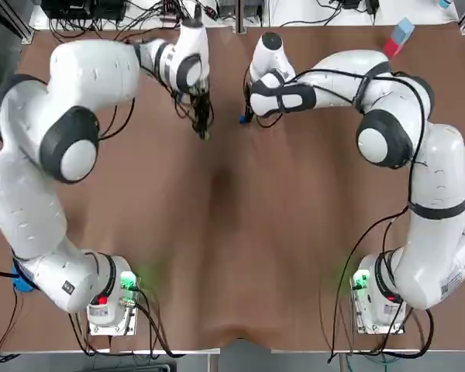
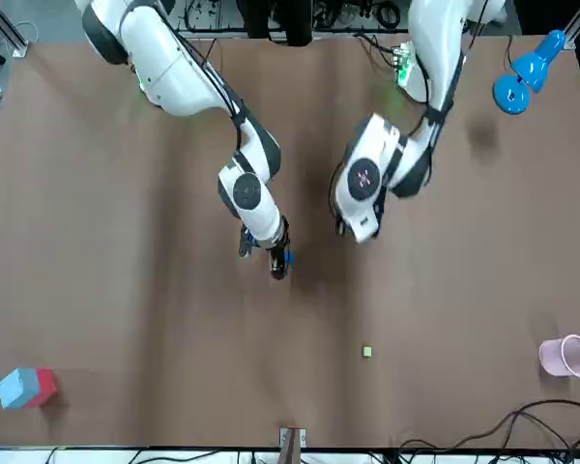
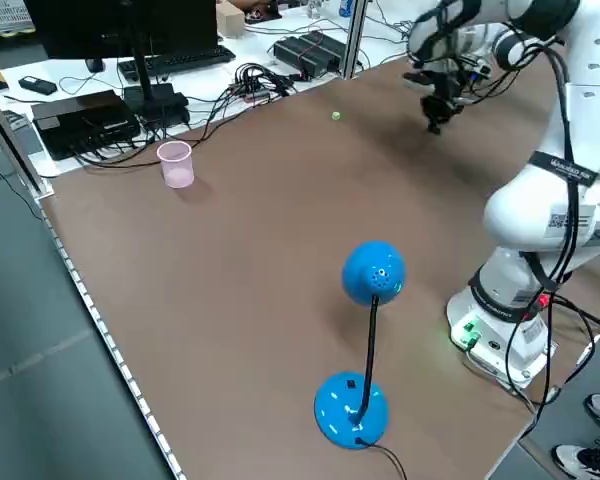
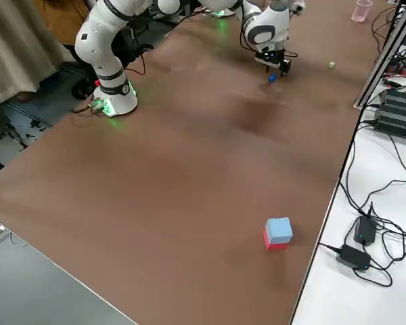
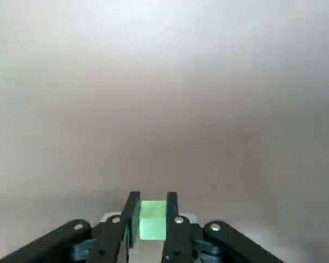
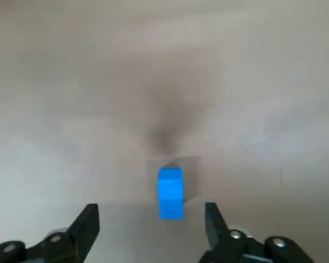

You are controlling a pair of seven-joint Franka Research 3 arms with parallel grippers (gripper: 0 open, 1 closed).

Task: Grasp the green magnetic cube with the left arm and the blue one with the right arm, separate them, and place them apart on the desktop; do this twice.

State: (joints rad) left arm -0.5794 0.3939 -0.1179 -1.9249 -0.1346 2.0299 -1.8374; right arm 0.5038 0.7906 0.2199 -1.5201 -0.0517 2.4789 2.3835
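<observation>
My left gripper (image 5: pixel 152 199) is shut on a small green cube (image 5: pixel 152 221), held between the fingertips just over the brown table; from overhead the left gripper (image 1: pixel 204 130) sits at the far middle. A little to its right, my right gripper (image 1: pixel 246 116) is open. The blue cube (image 6: pixel 170 193) rests on the table between the spread fingers, touching neither. The blue cube (image 2: pixel 288 257) also shows at the fingertips in the front view. A second small green cube (image 2: pixel 366 352) lies alone nearer the far edge.
A blue-and-red block (image 1: pixel 397 37) lies at the far right corner. A pink cup (image 2: pixel 566 356) stands at the far left corner, and a blue desk lamp (image 3: pixel 365 350) stands on the left side. Cables and electronics line the far edge.
</observation>
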